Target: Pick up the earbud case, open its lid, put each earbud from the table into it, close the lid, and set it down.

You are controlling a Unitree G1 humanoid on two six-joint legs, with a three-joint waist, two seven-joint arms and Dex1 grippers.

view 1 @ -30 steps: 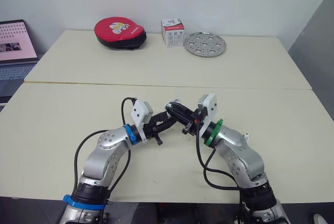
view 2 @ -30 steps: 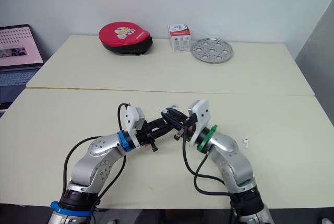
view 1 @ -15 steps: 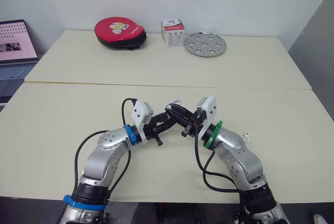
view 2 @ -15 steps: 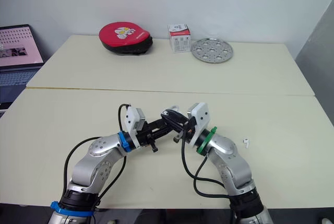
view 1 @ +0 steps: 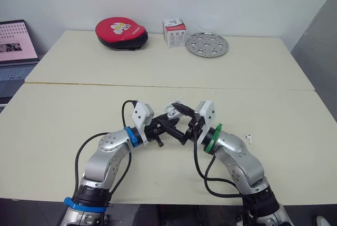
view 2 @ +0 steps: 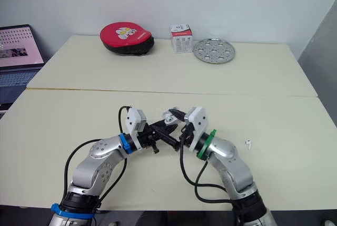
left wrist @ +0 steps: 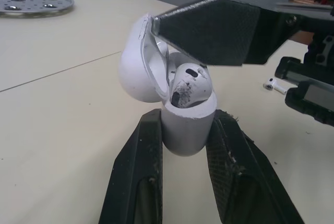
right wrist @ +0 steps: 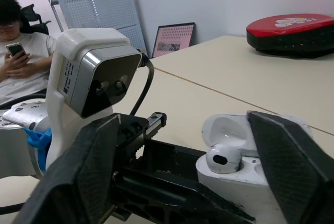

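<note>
The white earbud case [left wrist: 188,127] stands upright between the fingers of my left gripper [left wrist: 188,119], which is shut on its base. Its lid [left wrist: 136,62] is tipped back open. One white earbud [left wrist: 189,82] sits in the case, also seen as the earbud [right wrist: 223,158] in the right wrist view. My right gripper [view 1: 180,123] is open, with one finger [right wrist: 287,166] on each side of the case and nothing held. A second earbud [view 1: 249,138] lies on the table to the right of my right arm.
At the far side of the table are a red round pouch [view 1: 121,32], a small box [view 1: 174,32] and a perforated metal plate [view 1: 206,44]. A laptop [view 1: 16,47] stands off the table's left. A seated person [right wrist: 18,51] is in the right wrist view.
My right gripper's fingers have spread apart beside the case, and that arm has shifted slightly toward the left one. The left gripper keeps its hold on the case.
</note>
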